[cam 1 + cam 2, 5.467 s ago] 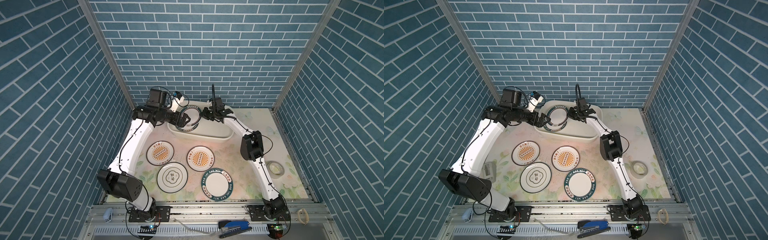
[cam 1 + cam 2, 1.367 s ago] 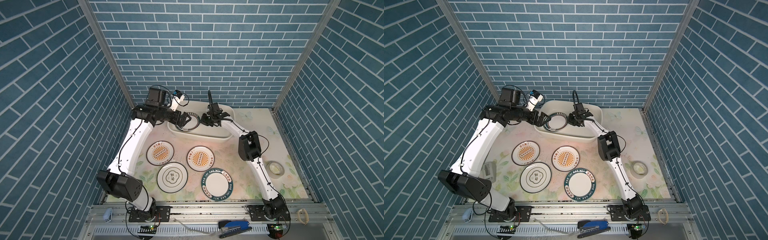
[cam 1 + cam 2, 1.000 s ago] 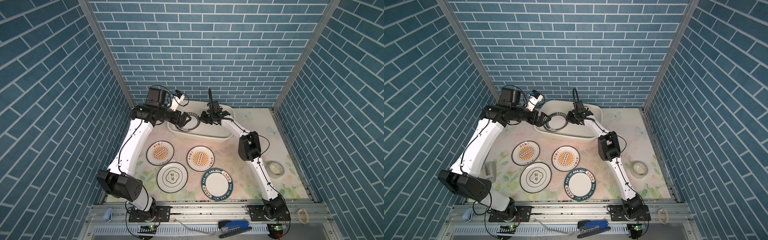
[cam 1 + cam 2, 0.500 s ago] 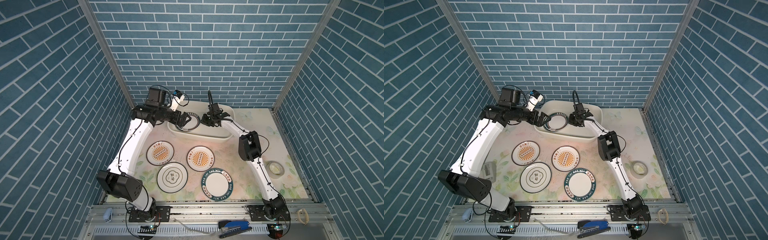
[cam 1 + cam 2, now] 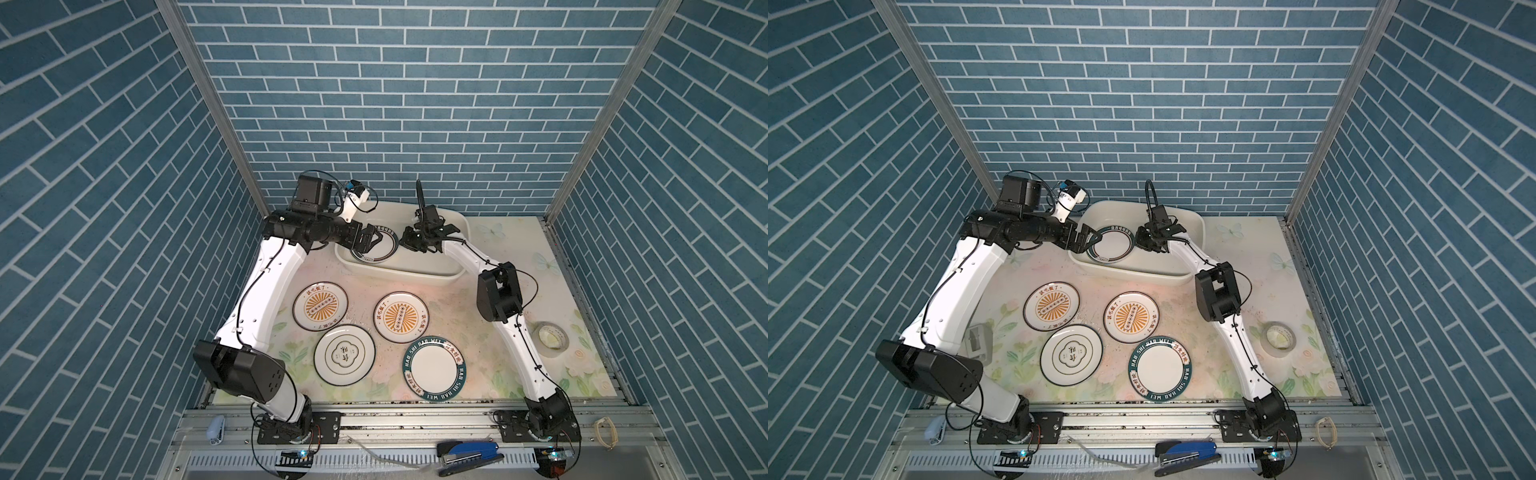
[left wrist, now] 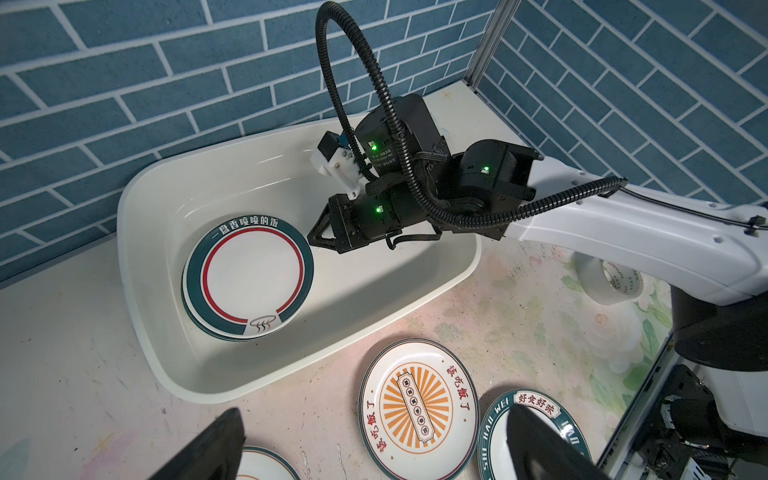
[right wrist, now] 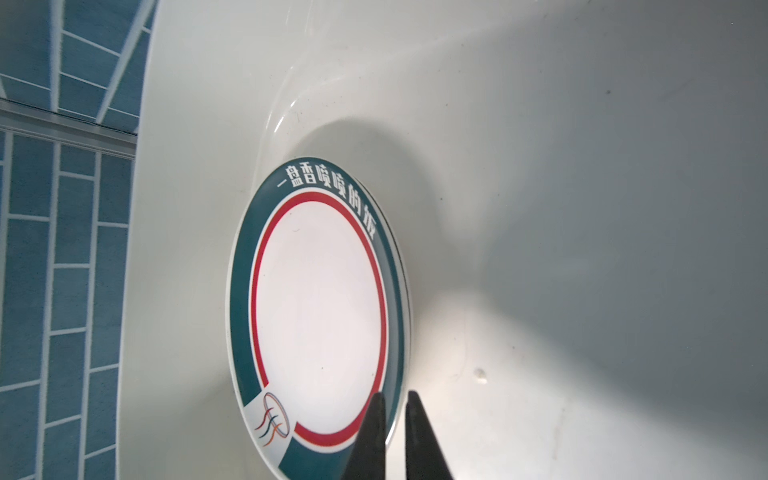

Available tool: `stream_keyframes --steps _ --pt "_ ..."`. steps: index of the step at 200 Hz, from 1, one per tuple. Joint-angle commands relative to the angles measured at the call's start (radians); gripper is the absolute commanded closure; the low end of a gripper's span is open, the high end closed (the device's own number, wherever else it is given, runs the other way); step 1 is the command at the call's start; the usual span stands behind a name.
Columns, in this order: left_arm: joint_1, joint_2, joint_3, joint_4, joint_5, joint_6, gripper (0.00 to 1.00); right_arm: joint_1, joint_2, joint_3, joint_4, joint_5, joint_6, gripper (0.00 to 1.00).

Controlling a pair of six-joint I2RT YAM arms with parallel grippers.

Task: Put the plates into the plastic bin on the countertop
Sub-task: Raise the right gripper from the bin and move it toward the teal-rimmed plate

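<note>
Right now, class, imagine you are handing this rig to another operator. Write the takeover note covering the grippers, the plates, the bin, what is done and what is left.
Left gripper: open, empty, at the left end of the plastic bin.
Right gripper: appears shut on the rim of the top plate, inside the bin.
Done: at least two plates stacked in the bin.
Left: four on the countertop: left sunburst plate, right sunburst plate, clover plate, green-band plate.

Two sunburst plates (image 5: 320,306) (image 5: 400,317), one clover-emblem plate (image 5: 344,353) and one green-banded plate (image 5: 434,369) lay on the surface (image 5: 457,307) — four there. The one plastic bin (image 5: 415,275) held a red-ringed plate (image 6: 248,274) stacked on at least one more. There was one tape roll (image 5: 550,337) — and one blue stapler (image 5: 469,455).
</note>
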Motion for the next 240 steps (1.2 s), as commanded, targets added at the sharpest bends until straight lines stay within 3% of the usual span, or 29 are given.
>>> stream_keyframes --steps 1,112,159,200,240 --pt "0.0 0.0 0.01 0.0 0.008 0.003 0.01 -0.001 0.023 0.03 0.016 -0.035 0.025 0.88" --pt "0.0 -0.018 -0.006 0.004 0.013 0.003 0.0 -0.004 0.061 0.052 0.053 -0.105 0.083 0.9" --pt "0.0 -0.019 0.01 0.0 0.005 0.005 0.0 -0.006 0.001 0.066 0.058 -0.076 0.025 0.88" --pt "0.0 -0.026 0.035 -0.018 -0.018 0.034 0.0 -0.012 -0.172 0.025 -0.042 0.024 -0.089 0.79" --pt "0.001 -0.036 0.042 -0.027 -0.013 0.046 0.01 -0.037 -0.561 -0.354 -0.023 0.06 -0.173 0.67"
